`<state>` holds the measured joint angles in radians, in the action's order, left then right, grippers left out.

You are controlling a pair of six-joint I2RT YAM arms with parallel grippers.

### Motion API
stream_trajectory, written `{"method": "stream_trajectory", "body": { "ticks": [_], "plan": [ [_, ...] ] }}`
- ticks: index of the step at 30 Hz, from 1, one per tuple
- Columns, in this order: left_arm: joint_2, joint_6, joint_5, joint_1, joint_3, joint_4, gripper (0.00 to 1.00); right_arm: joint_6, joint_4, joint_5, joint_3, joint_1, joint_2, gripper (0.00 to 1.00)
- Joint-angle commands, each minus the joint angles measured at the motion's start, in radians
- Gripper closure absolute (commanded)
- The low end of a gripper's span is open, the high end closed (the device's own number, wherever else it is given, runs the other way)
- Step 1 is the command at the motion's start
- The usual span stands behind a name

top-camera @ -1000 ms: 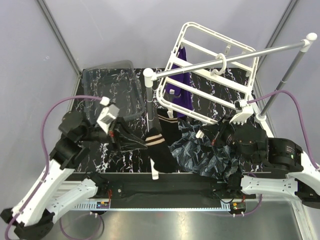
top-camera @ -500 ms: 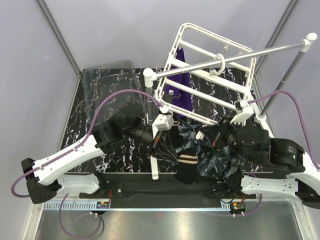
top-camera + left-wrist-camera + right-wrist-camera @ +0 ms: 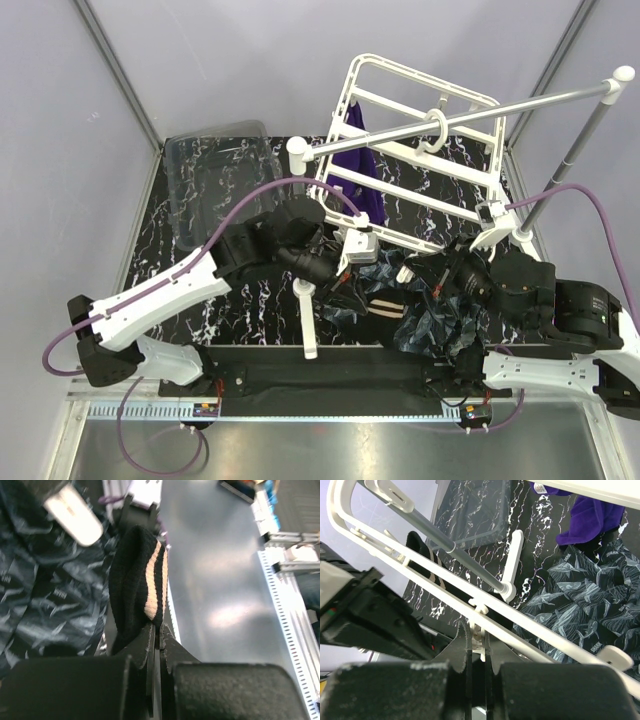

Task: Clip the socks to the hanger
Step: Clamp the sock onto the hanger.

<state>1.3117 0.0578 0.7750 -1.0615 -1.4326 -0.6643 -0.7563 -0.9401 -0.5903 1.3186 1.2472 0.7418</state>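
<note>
Striped sock lower part out of sight; hanger cropped at edges.

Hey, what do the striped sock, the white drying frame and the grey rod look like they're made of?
Sock: ribbed knit fabric, matte black with tan stripes. Frame: probably moulded plastic, smooth white, slightly glossy. Rod: likely metal, thin with a grey sheen.

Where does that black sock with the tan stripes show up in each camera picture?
Top external: sock lower centre.
Left wrist: sock centre, pinched by the left fingers.
Right wrist: sock upper left, behind the hanger bars.
Shared landmark: shark-print cloth, visible in all three.
</note>
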Motion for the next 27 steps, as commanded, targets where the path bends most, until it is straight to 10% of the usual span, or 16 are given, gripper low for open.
{"method": "stream_trajectory", "body": {
  "ticks": [1,27],
  "plan": [
    [0.012,0.068,-0.074,-0.003,-0.055,-0.07,1.0,0.023,0.049,0.018,0.019,-0.005,0.004,1.0],
    [0.041,0.043,-0.111,-0.003,-0.126,-0.032,1.0,0.018,0.081,0.066,-0.001,-0.003,0.036,1.0]
  ]
}}
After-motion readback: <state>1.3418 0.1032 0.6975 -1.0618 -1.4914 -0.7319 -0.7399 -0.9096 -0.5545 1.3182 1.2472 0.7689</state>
